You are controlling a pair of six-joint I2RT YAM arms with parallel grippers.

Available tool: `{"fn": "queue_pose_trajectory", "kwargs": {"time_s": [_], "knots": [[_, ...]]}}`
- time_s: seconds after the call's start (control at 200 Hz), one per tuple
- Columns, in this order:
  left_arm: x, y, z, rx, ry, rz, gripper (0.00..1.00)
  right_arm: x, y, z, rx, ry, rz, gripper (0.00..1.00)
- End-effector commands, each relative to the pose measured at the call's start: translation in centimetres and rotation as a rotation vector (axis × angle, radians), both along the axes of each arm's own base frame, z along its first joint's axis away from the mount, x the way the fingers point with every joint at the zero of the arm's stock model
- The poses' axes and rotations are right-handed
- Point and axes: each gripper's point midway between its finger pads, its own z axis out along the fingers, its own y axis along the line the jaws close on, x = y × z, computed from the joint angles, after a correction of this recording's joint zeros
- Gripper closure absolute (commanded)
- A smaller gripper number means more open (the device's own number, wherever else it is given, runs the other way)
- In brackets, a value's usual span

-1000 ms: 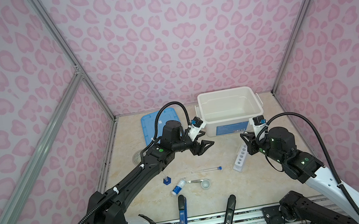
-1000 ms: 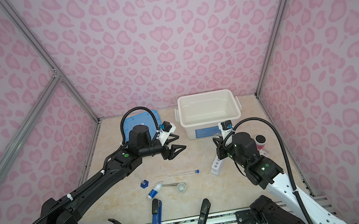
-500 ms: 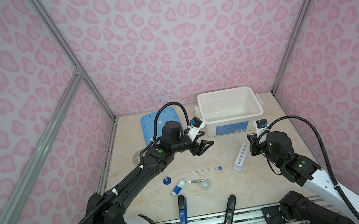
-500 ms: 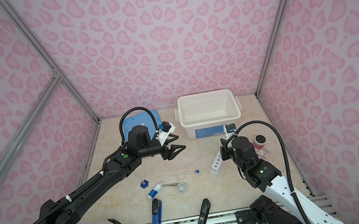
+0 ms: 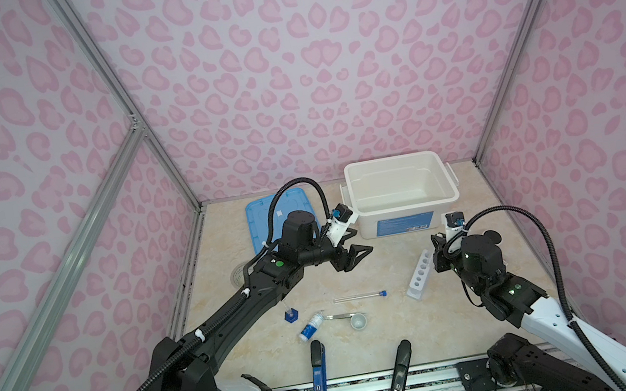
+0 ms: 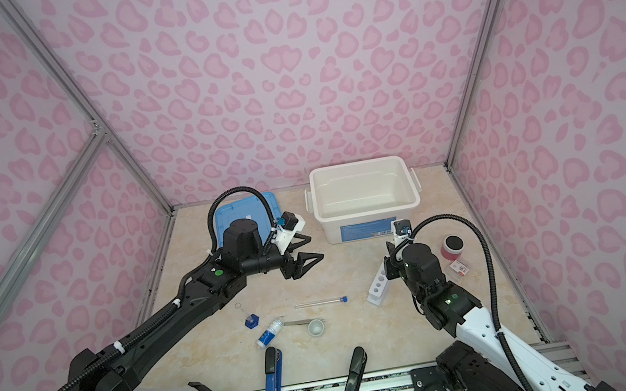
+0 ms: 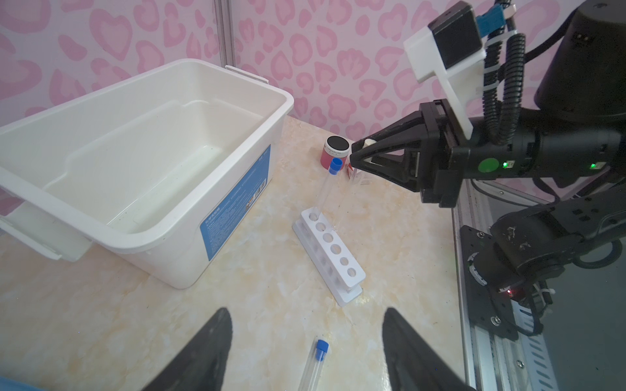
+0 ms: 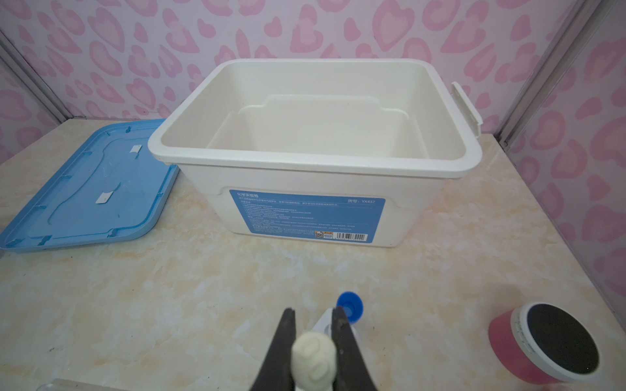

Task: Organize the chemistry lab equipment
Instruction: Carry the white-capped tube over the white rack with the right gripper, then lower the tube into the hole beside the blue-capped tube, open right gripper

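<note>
In both top views the right gripper [image 5: 439, 247] [image 6: 388, 267] hung at the right of the frame, above the far end of the white holed rack [image 5: 420, 275] [image 6: 378, 284]. In the right wrist view its jaws were nearly closed on a dropper with a cream rubber bulb, pinched at the bulb. The left wrist view showed that dropper slanting down toward the rack [image 7: 333, 254], though whether its lower end sat in a hole could not be told. A blue-capped test tube [image 7: 325, 189] stood upright in the rack's end hole. The left gripper [image 5: 358, 255] [image 6: 309, 264] hovered over the middle of the counter [image 5: 356, 274] with its jaws spread wide and nothing between them. Below it a second blue-capped test tube [image 5: 360, 296] [image 6: 321, 302] lay flat. Lower in the frame lay the white-and-blue bottle [image 5: 311, 326] on its side, the metal tweezers [image 5: 340, 316] and the tiny white cup [image 5: 358, 321], close together. The blue-based clear cylinder [image 5: 291, 314] stood just to their left. The white bin [image 5: 366, 222] sat at the back with its blue lid [image 5: 260, 221] flat beside it.
</note>
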Motion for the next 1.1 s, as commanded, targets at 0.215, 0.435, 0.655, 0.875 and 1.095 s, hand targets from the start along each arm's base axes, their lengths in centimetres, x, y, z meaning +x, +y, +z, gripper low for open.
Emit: {"fn": "queue_pose_trajectory", "kwargs": {"time_s": [0.215, 0.435, 0.655, 0.875, 1.095], "knots": [[0.3, -0.2, 0.7, -0.014, -0.023, -0.004, 0.28, 0.8, -0.2, 0.5, 0.013, -0.068, -0.017, 0.86], [0.3, -0.2, 0.5, -0.013, -0.017, -0.007, 0.28, 1.0, 0.0, -0.2, 0.011, -0.067, -0.014, 0.87], [0.4, -0.3, 0.4, -0.01, -0.015, -0.007, 0.28, 1.4, 0.2, -0.8, -0.017, -0.056, -0.004, 0.87], [0.7, -0.4, 0.2, -0.005, -0.017, -0.005, 0.28, 1.7, 0.2, -1.8, -0.042, -0.047, -0.007, 0.87], [0.9, -0.7, 0.0, -0.005, -0.012, -0.011, 0.28, 1.8, 0.2, -2.6, -0.051, -0.04, -0.005, 0.87]]}}
